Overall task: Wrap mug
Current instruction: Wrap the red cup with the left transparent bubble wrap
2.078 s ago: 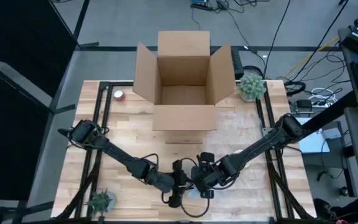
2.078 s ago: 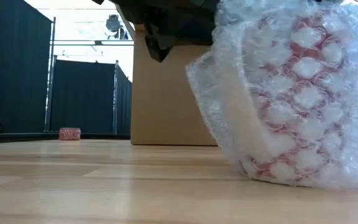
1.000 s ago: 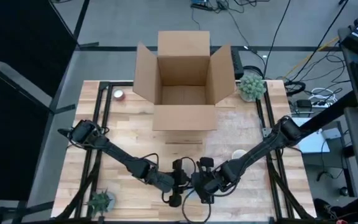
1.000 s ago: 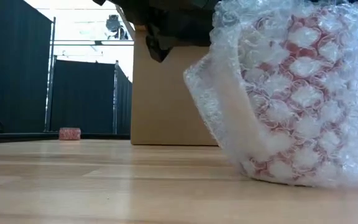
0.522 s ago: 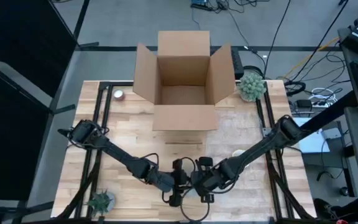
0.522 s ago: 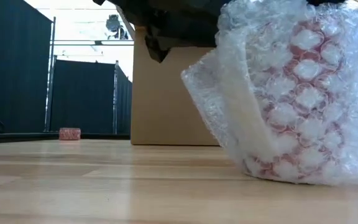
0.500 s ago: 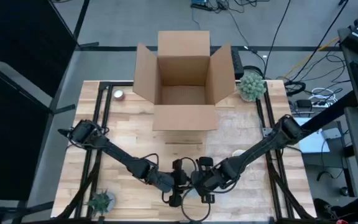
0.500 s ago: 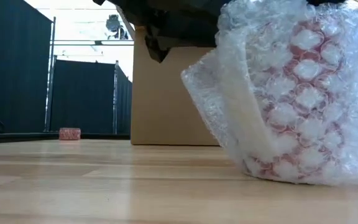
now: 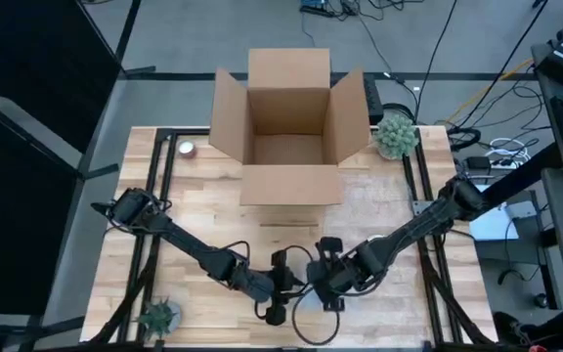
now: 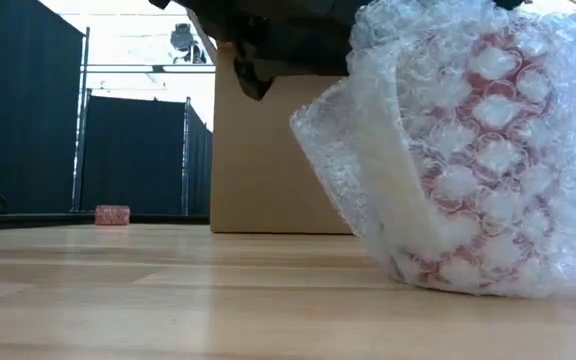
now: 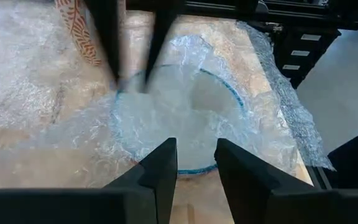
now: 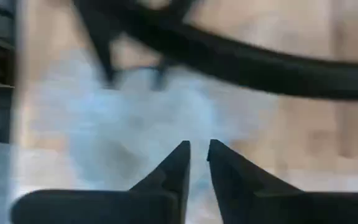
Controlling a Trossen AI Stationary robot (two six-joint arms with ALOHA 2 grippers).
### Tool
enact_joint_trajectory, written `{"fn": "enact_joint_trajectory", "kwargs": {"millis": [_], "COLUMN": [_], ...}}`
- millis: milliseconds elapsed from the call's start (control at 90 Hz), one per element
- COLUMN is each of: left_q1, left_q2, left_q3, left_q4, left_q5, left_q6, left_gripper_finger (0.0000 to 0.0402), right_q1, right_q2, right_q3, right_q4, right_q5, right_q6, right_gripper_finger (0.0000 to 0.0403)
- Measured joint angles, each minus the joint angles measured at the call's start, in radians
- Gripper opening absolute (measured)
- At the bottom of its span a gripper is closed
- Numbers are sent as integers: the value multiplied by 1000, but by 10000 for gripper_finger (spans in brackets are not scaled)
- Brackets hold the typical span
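Mug (image 10: pixel 473 160): red-and-white patterned, covered in bubble wrap (image 10: pixel 368 170), standing on the wooden table (image 9: pixel 198 215) near its 6 o'clock edge; in the low view a loose flap of wrap hangs off its 9 o'clock side down toward the tabletop.
Mug from above: hidden under the two grippers in the high view; the left wrist view shows its blue-rimmed mouth (image 11: pixel 232 93) under clear wrap.
Left gripper (image 9: pixel 280 284): at the table's 6 o'clock edge, just to the 9 o'clock side of the right one; in its own view the fingers (image 11: pixel 160 174) stand a narrow gap apart, reaching over the wrapped rim.
Right gripper (image 9: pixel 323 282): beside the left gripper, on its 3 o'clock side; in its own blurred view the fingertips (image 12: pixel 179 162) are nearly together with only a slim gap, and I cannot tell whether any wrap is pinched between them.
Cardboard box (image 9: pixel 289 127): open, flaps spread, at the table's 12 o'clock edge, well apart from the mug.
Small round object (image 9: pixel 187 149): at 10 o'clock on the table, beside the box's left flap.
Green plants: one (image 9: pixel 396 134) at 2 o'clock, one (image 9: pixel 157 316) at 7 o'clock.
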Motion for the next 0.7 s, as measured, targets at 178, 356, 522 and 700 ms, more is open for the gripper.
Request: {"fn": "enact_joint_trajectory", "kwargs": {"millis": [178,356,522,700], "left_q1": [0,0,0,0], "left_q2": [0,0,0,0], "left_q3": [0,0,0,0], "left_q4": [0,0,-1,-5], "left_q5": [0,0,1,1], "left_q6": [-1,-1,0,0], "left_gripper_finger": [106,106,106,106], "right_q1": [-14,-34,-38,-24], "right_q2": [-1,35,54,47], "right_q3": [0,2,2,2], "right_q4": [17,73,68,72], "right_q5": [-1,-2,-38,-30], "right_q6": [8,-33,-46,-79], "right_gripper_finger": [132,161,153,91]}}
